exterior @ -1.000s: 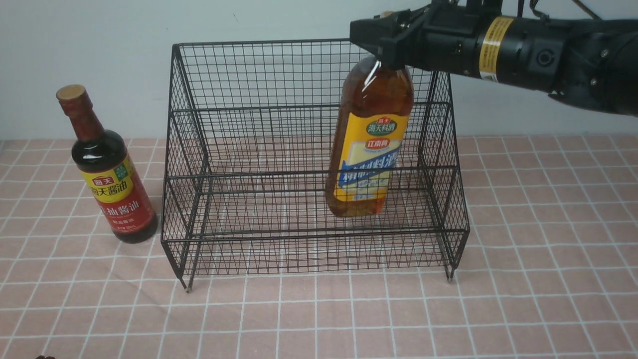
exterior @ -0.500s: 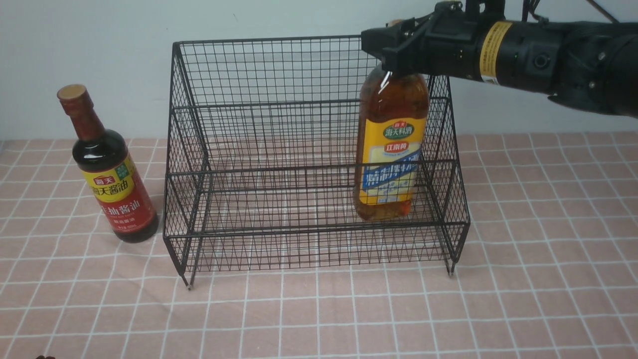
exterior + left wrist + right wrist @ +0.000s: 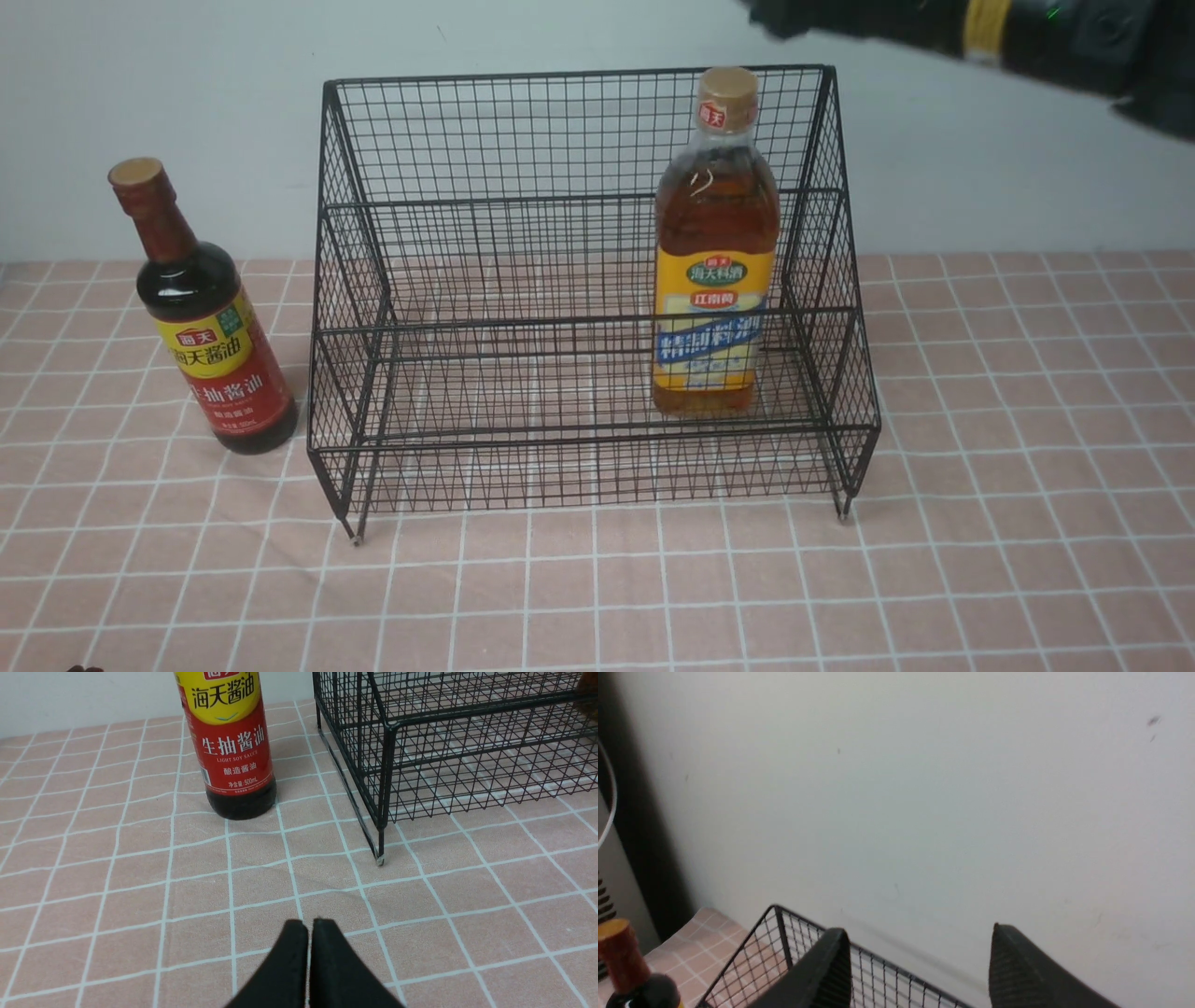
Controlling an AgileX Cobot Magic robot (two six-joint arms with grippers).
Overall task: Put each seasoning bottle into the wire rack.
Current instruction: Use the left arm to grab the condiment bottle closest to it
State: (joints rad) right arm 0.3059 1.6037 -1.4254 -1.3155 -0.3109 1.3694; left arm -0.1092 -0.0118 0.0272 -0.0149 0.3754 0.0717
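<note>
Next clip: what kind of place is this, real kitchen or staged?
Probably a staged test tabletop, not a real kitchen: a pink checked tablecloth against a bare pale wall, with a black wire rack, an amber bottle and a soy-sauce bottle set out.

Amber bottle (image 3: 714,271) upright in rack (image 3: 485,140) — soy bottle (image 3: 210,327) outside.

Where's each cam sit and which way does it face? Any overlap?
Front: between the arms, facing forward at the wire rack holding the amber bottle, soy-sauce bottle on the tablecloth to its left; right arm at top edge.
Left wrist: low over the tablecloth, facing the soy-sauce bottle and a rack corner; shut left gripper shows.
Right wrist: high, facing the wall above the rack's top rim; open right gripper shows.
Shared: rack and soy-sauce bottle appear in all three.
</note>
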